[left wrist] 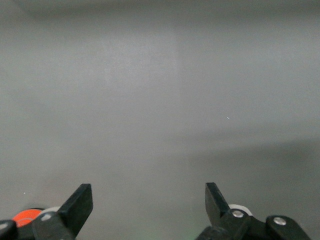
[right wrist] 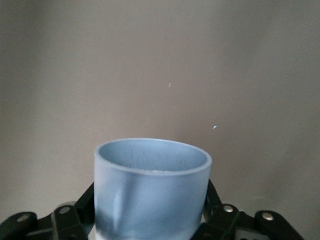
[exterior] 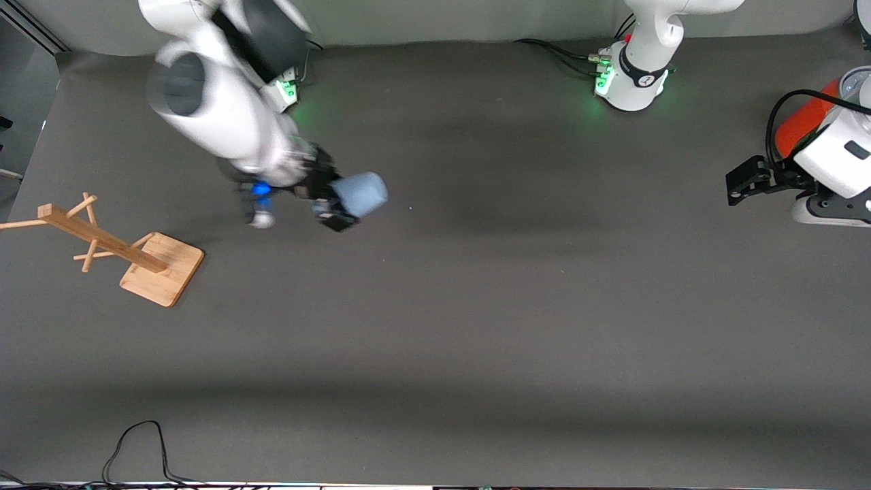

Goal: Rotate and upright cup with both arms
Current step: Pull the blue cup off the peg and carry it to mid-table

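My right gripper (exterior: 332, 202) is shut on the pale-blue cup (exterior: 360, 194) and holds it above the table, toward the right arm's end. The cup is tipped on its side and sticks out past the fingers toward the left arm's end. In the right wrist view the cup (right wrist: 150, 187) fills the gap between the black fingers (right wrist: 212, 202), its open mouth pointing away from the wrist. My left gripper (exterior: 745, 180) is open and empty at the left arm's end of the table. In the left wrist view its gripper (left wrist: 149, 200) has only bare table ahead.
A large red-orange part of the left arm sits by the left gripper, and a bit of it shows in the left wrist view (left wrist: 25, 218). A wooden rack on a square base (exterior: 162, 269) lies at the right arm's end. A black cable (exterior: 136, 442) lies at the near edge.
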Action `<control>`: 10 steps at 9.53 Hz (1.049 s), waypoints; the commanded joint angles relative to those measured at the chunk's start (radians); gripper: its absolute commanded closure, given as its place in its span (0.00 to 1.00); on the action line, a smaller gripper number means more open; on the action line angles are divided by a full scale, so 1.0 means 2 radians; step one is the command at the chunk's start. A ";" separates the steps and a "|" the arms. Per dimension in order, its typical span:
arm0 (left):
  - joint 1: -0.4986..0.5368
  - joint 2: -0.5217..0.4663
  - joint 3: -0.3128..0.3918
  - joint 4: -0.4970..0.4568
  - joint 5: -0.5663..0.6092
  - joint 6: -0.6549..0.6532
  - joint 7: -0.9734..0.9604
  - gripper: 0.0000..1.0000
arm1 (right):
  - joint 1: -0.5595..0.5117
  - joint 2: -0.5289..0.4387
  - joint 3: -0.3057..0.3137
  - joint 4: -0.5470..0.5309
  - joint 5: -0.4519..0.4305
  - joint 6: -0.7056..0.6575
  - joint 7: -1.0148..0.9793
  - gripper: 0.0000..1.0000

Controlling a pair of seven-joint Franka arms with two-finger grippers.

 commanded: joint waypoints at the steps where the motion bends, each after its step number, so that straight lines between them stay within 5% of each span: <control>1: -0.004 0.001 0.002 0.008 -0.002 -0.004 -0.004 0.00 | 0.007 0.076 0.049 0.015 -0.082 0.033 0.111 0.72; 6: -0.004 0.000 -0.015 0.010 0.003 -0.004 -0.007 0.00 | 0.058 0.225 0.078 0.001 -0.266 0.083 0.328 0.70; 7: -0.004 0.000 -0.016 0.010 0.005 -0.008 -0.007 0.00 | 0.064 0.247 0.078 -0.010 -0.303 0.093 0.364 0.63; 8: -0.004 0.000 -0.016 0.008 0.005 -0.011 -0.007 0.00 | 0.068 0.258 0.078 -0.016 -0.338 0.097 0.397 0.54; 9: -0.004 -0.001 -0.016 0.009 0.005 -0.010 -0.007 0.00 | 0.069 0.259 0.079 -0.021 -0.343 0.097 0.400 0.16; 10: -0.005 0.000 -0.016 0.010 0.009 -0.001 -0.007 0.00 | 0.067 0.259 0.079 -0.021 -0.343 0.094 0.401 0.00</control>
